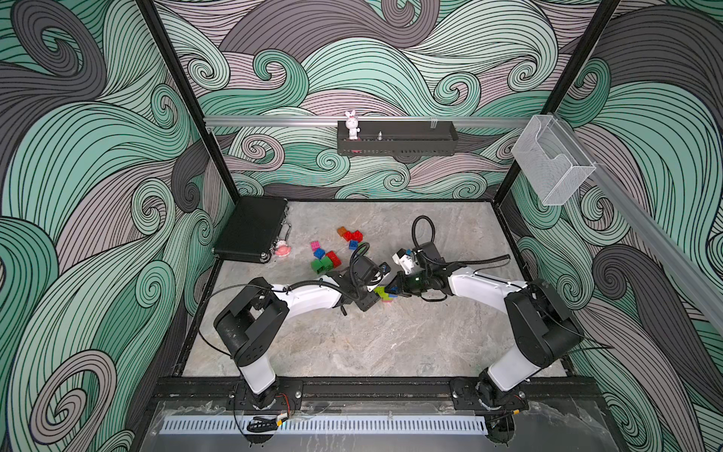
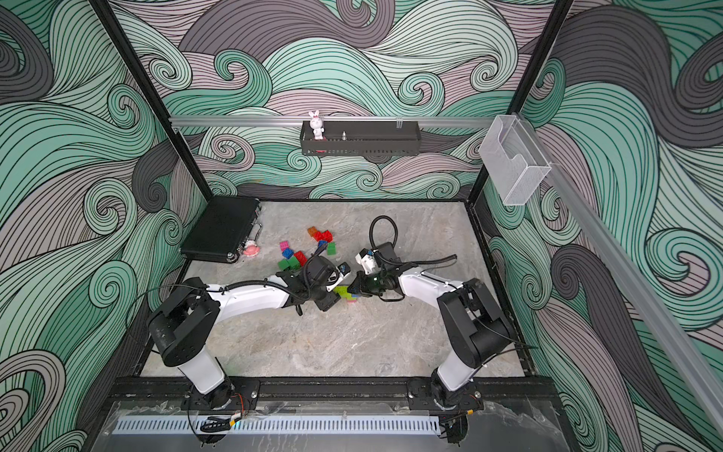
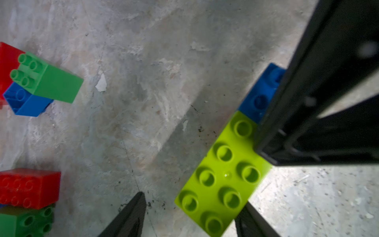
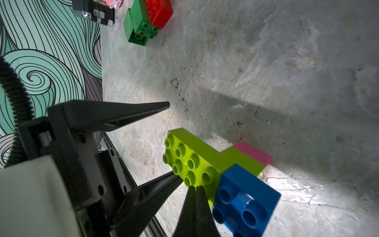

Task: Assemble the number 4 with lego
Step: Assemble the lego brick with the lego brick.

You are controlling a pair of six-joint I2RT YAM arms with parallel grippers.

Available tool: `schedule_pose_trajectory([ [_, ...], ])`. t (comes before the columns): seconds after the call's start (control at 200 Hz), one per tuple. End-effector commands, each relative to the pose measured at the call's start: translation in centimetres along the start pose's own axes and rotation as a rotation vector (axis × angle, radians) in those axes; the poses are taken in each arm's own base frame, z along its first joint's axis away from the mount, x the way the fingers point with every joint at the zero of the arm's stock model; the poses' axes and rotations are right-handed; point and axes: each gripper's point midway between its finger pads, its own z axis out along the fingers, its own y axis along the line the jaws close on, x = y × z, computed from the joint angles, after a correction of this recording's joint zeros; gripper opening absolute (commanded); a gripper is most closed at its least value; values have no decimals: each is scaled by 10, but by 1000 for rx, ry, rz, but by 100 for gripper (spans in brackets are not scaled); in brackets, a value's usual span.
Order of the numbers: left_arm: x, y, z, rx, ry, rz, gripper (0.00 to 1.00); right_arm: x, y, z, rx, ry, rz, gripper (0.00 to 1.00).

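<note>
Far left on the counter (image 1: 352, 344), the loose bricks (image 1: 324, 260) sit in a heap of green, red, blue and pink. A far group (image 1: 350, 235) of orange, red and blue lies just behind them. None of these is joined to the build, so I judge that most of the work is left.

Next along, my left gripper (image 3: 194, 198) is released and its fingers straddle one end of the lime brick (image 3: 221, 174). One finger sits at the brick's edge, and the other stands apart with bare counter between.

The build (image 1: 385, 293) lies mid-counter between the two grippers. It is made of the lime brick, a blue brick (image 3: 258, 98) at its other end, a second lime piece (image 4: 242, 162) and a pink brick (image 4: 252, 153) at the far end. That is about four pieces in a bent shape, and I cannot read a 4 in it.

On the right, my right gripper (image 4: 194, 187) is clenched on nothing. Its closed tip is set against the lime brick, just beside the blue one.

The bricks are hard, glossy plastic with round hollow studs, two by four on the lime brick and two by two on the blue. The gripper fingers are matte black and taper to points. The counter looks like mottled grey stone, scuffed and speckled with dark grit.
</note>
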Motion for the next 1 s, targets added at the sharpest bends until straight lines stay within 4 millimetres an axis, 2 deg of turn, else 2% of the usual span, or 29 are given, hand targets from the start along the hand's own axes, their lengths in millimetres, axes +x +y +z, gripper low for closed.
schedule_pose_trajectory([
  [0.0,-18,18,-7,-83,-40,-42,69,27,-36,6,141,55,118,1],
  [0.14,-20,20,-9,-88,-32,-47,69,21,-31,5,123,20,138,8],
  [0.33,-20,19,-12,-77,-34,-50,68,12,-24,3,101,-18,157,12],
  [0.495,-21,7,-23,-7,-92,-44,68,6,-18,2,88,-25,143,16],
  [0.59,-21,8,-37,-12,-141,-65,68,7,-17,1,94,-9,120,17],
  [0.656,-22,16,-50,-34,-184,-115,69,7,-14,-2,91,-8,95,20],
  [0.756,-27,31,-68,-56,-229,-226,76,4,-4,-7,65,-12,40,26],
  [0.786,-33,40,-82,-76,-265,-272,78,3,-1,-9,57,-13,24,29],
  [0.851,-36,55,-93,-100,-282,-359,81,1,6,-13,38,-19,-19,33],
  [0.991,-28,97,-110,-227,-261,-548,88,-4,20,-22,8,-37,-96,41],
])
